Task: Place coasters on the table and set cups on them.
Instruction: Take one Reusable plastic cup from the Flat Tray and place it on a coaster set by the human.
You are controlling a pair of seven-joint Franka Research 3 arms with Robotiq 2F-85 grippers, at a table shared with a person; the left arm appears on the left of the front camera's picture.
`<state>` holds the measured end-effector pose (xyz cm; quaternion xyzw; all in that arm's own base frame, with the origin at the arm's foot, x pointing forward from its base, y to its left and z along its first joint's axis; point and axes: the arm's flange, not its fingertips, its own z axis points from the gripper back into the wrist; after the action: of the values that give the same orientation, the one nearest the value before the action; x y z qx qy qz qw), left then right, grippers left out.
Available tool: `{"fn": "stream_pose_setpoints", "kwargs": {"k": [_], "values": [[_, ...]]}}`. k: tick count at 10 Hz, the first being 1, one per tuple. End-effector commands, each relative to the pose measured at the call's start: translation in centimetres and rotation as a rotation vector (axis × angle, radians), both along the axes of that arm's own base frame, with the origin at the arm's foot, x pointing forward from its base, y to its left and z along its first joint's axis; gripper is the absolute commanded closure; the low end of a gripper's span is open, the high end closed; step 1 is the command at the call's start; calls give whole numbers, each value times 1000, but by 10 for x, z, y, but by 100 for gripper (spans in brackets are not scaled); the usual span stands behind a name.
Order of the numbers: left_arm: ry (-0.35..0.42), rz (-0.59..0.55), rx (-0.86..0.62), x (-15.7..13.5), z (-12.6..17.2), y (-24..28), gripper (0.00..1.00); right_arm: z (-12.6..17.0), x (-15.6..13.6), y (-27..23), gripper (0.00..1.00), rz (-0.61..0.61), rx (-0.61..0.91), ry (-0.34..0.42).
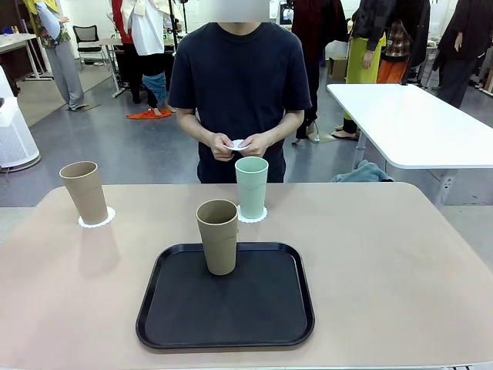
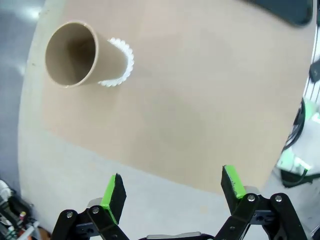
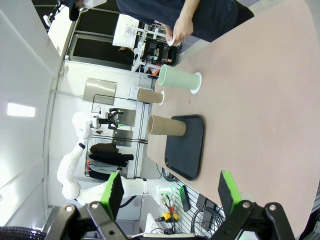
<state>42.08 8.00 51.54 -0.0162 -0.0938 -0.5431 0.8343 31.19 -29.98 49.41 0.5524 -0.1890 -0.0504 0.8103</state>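
Observation:
A tan cup (image 1: 85, 192) stands on a white scalloped coaster (image 1: 96, 218) at the table's (image 1: 400, 254) far left; it is also in the left wrist view as the tan cup (image 2: 80, 54) on its coaster (image 2: 122, 62). The mint green cup (image 1: 251, 187) stands on a coaster (image 1: 252, 216) at the far middle, also the mint cup (image 3: 177, 78). Another tan cup (image 1: 218, 236) stands upright on the black tray (image 1: 226, 304). The person's hands hold a white coaster (image 1: 237, 144) above the far edge. My left gripper (image 2: 172, 192) and right gripper (image 3: 167, 192) are open, holding nothing, high over the table.
A glossy white table (image 1: 416, 123) stands behind at the right. People stand in the background. The tray (image 3: 187, 147) with its tan cup (image 3: 166, 125) lies near the table's front edge. The table's right half is bare.

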Motion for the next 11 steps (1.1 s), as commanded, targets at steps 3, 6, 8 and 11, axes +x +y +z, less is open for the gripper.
{"fn": "stream_pose_setpoints", "kwargs": {"k": [3, 6, 8, 11], "values": [[-100, 206, -201, 3, -31, -20, 0, -1, -1, 0, 0, -1, 8, -6], [-42, 163, -166, 3, -20, -15, 0, -1, -1, 0, 0, -1, 8, -6], [-42, 163, -166, 3, -20, -15, 0, -1, -1, 0, 0, -1, 8, -6], [-53, 176, -173, 3, -24, -16, 0, -1, -1, 0, 0, -1, 8, -6]]}}
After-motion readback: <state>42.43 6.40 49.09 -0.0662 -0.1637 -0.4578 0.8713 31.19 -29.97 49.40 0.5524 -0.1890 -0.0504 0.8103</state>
